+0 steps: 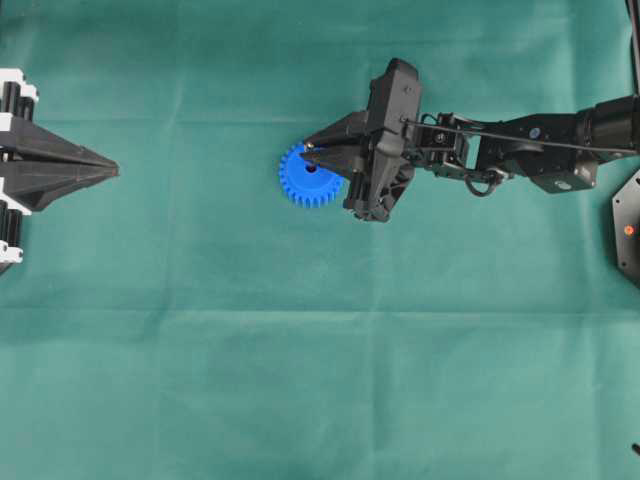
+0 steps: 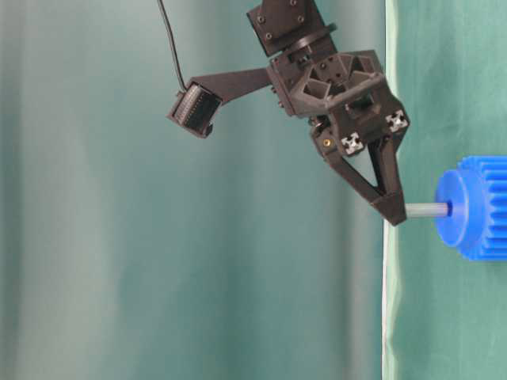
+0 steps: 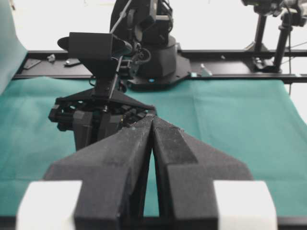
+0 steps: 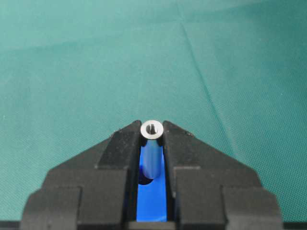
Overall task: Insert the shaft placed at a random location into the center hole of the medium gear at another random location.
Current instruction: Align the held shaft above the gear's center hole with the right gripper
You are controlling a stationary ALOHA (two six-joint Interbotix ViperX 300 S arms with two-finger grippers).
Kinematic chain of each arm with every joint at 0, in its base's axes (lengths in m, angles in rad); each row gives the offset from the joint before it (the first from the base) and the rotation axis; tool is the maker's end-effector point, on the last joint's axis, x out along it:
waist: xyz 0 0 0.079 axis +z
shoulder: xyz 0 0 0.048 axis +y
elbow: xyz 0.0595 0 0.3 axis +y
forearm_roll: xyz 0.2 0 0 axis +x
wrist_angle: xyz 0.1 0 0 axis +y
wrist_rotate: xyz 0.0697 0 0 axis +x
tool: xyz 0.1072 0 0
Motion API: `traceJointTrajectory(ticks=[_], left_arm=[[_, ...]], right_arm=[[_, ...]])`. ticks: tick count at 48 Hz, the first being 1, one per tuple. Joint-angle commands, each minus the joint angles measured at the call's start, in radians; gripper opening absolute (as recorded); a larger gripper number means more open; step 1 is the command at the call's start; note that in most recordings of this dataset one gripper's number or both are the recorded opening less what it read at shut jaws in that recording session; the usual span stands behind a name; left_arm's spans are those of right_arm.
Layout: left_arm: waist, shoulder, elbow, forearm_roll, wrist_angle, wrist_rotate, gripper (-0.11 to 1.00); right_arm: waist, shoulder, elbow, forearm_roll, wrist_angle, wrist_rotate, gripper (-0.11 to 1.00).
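Note:
The blue medium gear (image 1: 300, 186) lies flat on the green cloth near the middle. My right gripper (image 1: 309, 151) stands over it, shut on the top of the silvery shaft (image 4: 152, 129), which is held upright. In the table-level view the shaft (image 2: 428, 210) runs from the fingertips (image 2: 394, 214) to the gear's hub (image 2: 453, 210), and its lower end meets the hub face at the center hole (image 4: 144, 180). How deep it sits in the hole I cannot tell. My left gripper (image 1: 113, 172) is shut and empty at the far left, well away from the gear; its closed tips also show in the left wrist view (image 3: 152, 120).
A black fixture with a red dot (image 1: 628, 228) sits at the right edge. The right arm's body (image 1: 540, 150) stretches in from the right. A black frame rail (image 3: 230, 72) runs along the far side of the table.

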Motion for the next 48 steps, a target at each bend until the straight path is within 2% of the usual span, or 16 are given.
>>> traceJointTrajectory(ticks=[1, 29, 48], left_arm=[[0.003, 0.008, -0.020, 0.002, -0.005, -0.002, 0.00], [0.003, 0.006, -0.020, 0.002, -0.005, -0.002, 0.00], [0.002, 0.008, -0.020, 0.002, -0.005, -0.002, 0.00]], right_arm=[[0.002, -0.009, -0.018, 0.005, 0.002, -0.005, 0.14], [0.002, -0.089, -0.011, 0.002, 0.041, -0.011, 0.14], [0.011, -0.049, -0.014, 0.005, 0.035, -0.009, 0.14]])
